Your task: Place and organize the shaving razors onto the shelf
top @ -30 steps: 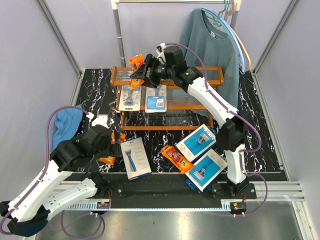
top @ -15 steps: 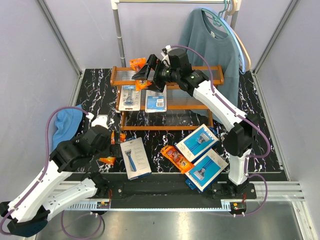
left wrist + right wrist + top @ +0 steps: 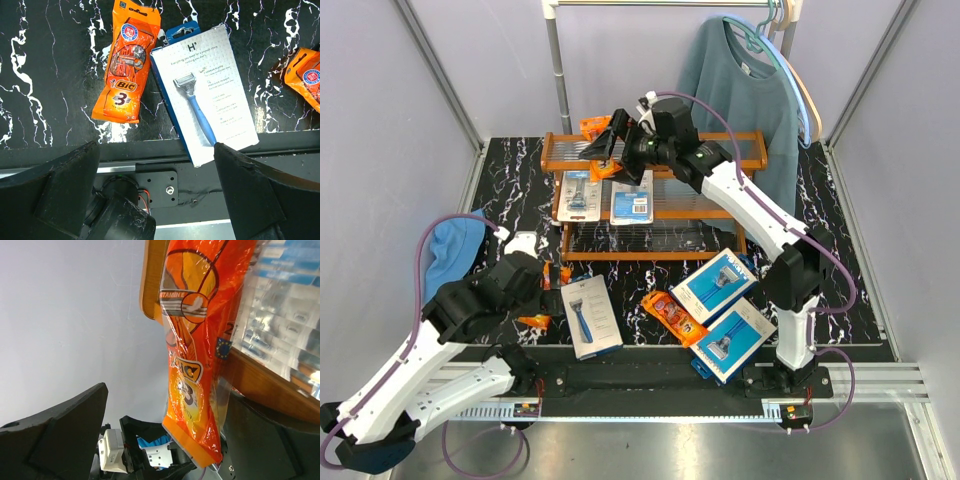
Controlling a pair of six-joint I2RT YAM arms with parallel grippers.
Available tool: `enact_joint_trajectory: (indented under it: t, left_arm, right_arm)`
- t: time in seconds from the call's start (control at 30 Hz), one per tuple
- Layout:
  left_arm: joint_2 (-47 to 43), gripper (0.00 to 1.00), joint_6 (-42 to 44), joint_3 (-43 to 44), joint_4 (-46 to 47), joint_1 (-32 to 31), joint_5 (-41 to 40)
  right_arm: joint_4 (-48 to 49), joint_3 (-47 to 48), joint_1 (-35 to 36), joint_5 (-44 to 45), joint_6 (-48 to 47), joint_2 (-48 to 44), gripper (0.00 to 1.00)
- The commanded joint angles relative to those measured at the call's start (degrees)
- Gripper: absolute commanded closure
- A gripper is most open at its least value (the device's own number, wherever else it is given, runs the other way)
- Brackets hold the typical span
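Frankly, we worry about the orange bag point(image 3: 192, 355). It seems to rest on edge against the front rail of the shelf point(image 3: 650, 256), at its top tier, rather than lying flat on the wire. It may slide onto the two blister cards point(image 3: 582, 195) one tier down, or snag a finger when the arm pulls back. The right arm stretches far forward over the shelf, and the right gripper point(image 3: 598, 150) has its fingers spread wide on either side of the bag, gripping nothing. The left gripper point(image 3: 156, 149), equally wide and empty, hovers over another orange bag point(image 3: 125, 65) and a razor box point(image 3: 202, 95) in front of the shelf.
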Motion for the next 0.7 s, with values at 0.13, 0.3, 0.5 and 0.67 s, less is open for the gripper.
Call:
enact_joint_trajectory:
  t: [0.13,0.3,0.5,0.67]
  left_arm:
    - [-0.30,0.01,0.37,-0.52,0.78,0.11,-0.61]
    - [-0.04,0.01,0.46,-0.52,0.78,0.11,-0.70]
    - [0.05,0.01,0.46,-0.43,0.87,0.11,-0.87]
    - [-0.04,0.01,0.28,-0.08,0.87,0.11,-0.87]
  right_arm:
    - [0.77,2.57,1.17,1.58,0.38,3.62,0.00]
    - [0.69,1.44,1.26,2.89,0.21,2.65,0.00]
    - [0.51,-2.69,1.09,6.32,-0.41,-1.12,0.00]
    - [0.34,-6.12,0.82,7.99,-1.11,-4.38,0.00]
